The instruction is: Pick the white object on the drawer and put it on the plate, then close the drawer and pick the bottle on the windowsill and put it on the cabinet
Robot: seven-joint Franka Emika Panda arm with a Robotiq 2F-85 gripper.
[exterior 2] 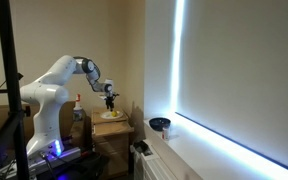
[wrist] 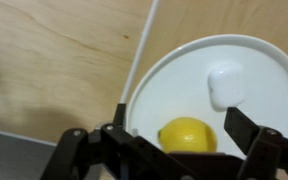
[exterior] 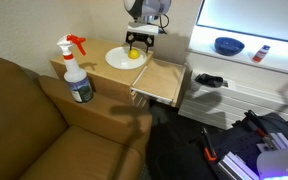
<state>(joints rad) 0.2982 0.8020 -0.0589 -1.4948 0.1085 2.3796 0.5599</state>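
A white plate [exterior: 117, 60] stands on the wooden cabinet top; it also shows in the wrist view [wrist: 264, 70]. The small white object [wrist: 224, 85] lies on the plate, next to a yellow lemon [wrist: 187, 134]. My gripper [exterior: 136, 42] hangs just above the plate, open and empty, with its fingers [wrist: 182, 125] either side of the lemon and the white object just beyond the fingertips. The drawer [exterior: 160, 82] is pulled open beside the plate. A small bottle [exterior: 262, 53] stands on the windowsill.
A spray bottle [exterior: 76, 70] with a red trigger stands on the armrest of the brown sofa [exterior: 24, 120]. A blue bowl [exterior: 228, 45] sits on the windowsill. A black object [exterior: 209, 80] lies on the white ledge below.
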